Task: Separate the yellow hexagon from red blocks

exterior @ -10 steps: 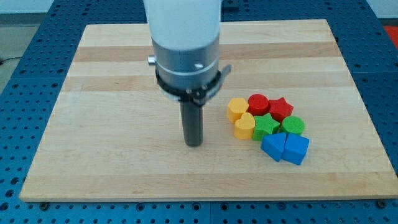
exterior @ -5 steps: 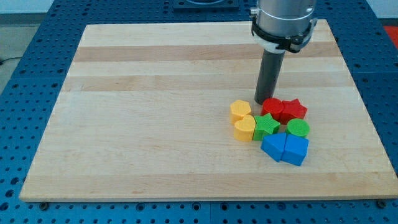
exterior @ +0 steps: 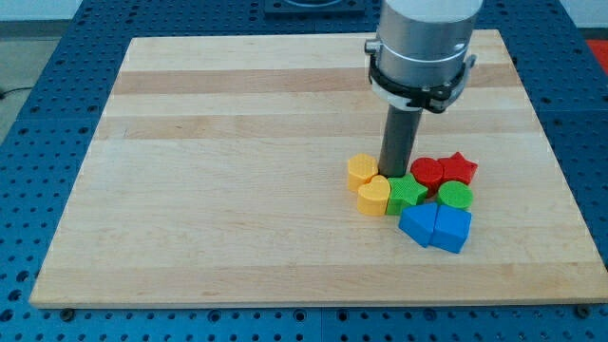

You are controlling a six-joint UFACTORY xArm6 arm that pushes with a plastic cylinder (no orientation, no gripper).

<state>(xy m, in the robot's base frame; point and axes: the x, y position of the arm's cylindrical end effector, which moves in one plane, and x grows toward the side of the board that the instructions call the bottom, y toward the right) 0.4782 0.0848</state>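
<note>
Camera view: my tip [exterior: 394, 175] wedged between yellow hexagon [exterior: 362, 169] and red blocks [exterior: 444, 171], toward desk [exterior: 190, 190] right edge. No end effector jaws, just rod. Hexagon's light, rigid, slides easily; push its right face.

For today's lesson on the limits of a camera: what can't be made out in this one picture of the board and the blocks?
1. The arm above its grey collar: cut off by the view's top edge.
2. Whether my tip touches the yellow hexagon or the red cylinder: the rod hides the gap between them.
3. The far side of the green star: turned away from the camera.
</note>
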